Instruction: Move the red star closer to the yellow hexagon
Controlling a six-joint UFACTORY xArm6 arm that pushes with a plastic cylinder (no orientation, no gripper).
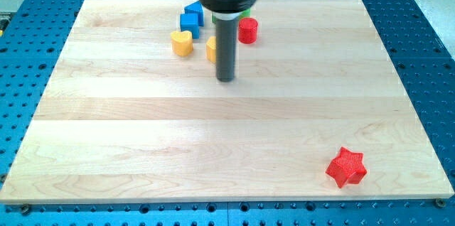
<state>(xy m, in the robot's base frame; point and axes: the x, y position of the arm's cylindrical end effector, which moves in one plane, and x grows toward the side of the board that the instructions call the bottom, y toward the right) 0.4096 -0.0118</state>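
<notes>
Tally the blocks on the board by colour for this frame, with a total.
Red: 2, the star and a round block.
Yellow: 2, the heart and a block half hidden behind my rod.
Blue: 2, both touching, shapes unclear.
Green: 2, slivers behind the rod.
Total: 8.
My tip is below the cluster, far from the star.

No text, label, brand, number or sign can be read anywhere: not on the pale wooden desk (213,126), nor on the small coloured blocks (their faces are plain), nor on the dark rod.
</notes>
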